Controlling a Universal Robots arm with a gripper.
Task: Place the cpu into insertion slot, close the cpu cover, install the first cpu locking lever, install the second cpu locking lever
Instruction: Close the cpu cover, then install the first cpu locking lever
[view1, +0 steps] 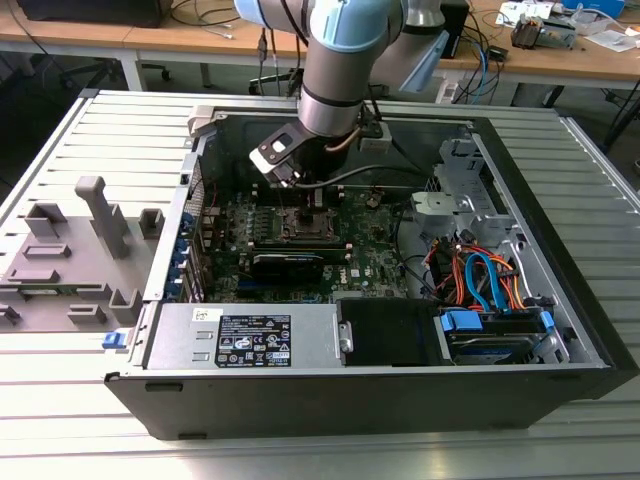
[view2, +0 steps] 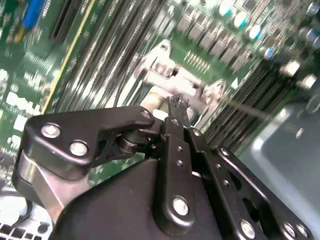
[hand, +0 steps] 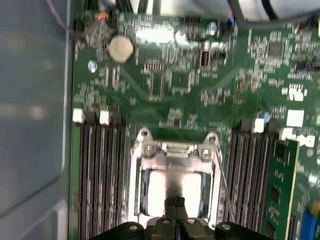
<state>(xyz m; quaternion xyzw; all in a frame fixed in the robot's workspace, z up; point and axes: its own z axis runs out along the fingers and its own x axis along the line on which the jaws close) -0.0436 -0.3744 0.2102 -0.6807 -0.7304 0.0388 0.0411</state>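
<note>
The arm (view1: 335, 60) reaches down into the open case (view1: 400, 385), which lies on its side on a slatted table (view1: 300, 450). The gripper (view1: 310, 205) hangs right over the slot (view1: 300, 225) in the middle of the green board (view1: 375, 245). A long black card (view1: 288, 262) lies just beside the slot. On the table, off to the exterior view's left, sits a grey fixture (view1: 70, 250). Orange and blue cables (view1: 480, 275) bunch inside the case towards the exterior view's right.

In the first wrist view the gripper (hand: 175, 202) has its tip over one edge of the cpu (hand: 155, 190), whose silver top shines bright inside the slot. The cover (hand: 136, 185) looks to be lying flat, with its frame running round the chip. Its hinge plate (hand: 172, 152) sits at the side away from the gripper, between two screws. A thin wire lever (hand: 222, 182) runs along one side of the frame, but I cannot tell whether it is hooked down. Rows of memory slots (hand: 100, 170) flank the socket on both sides, and a coin cell (hand: 121, 48) sits further up the board.

In both wrist views the jaws are drawn together into one narrow point, with no gap and nothing to be seen between them. In the second wrist view the gripper (view2: 176, 106) has that point very close to the silver frame. I cannot say whether it touches the metal or hovers just above it.
</note>
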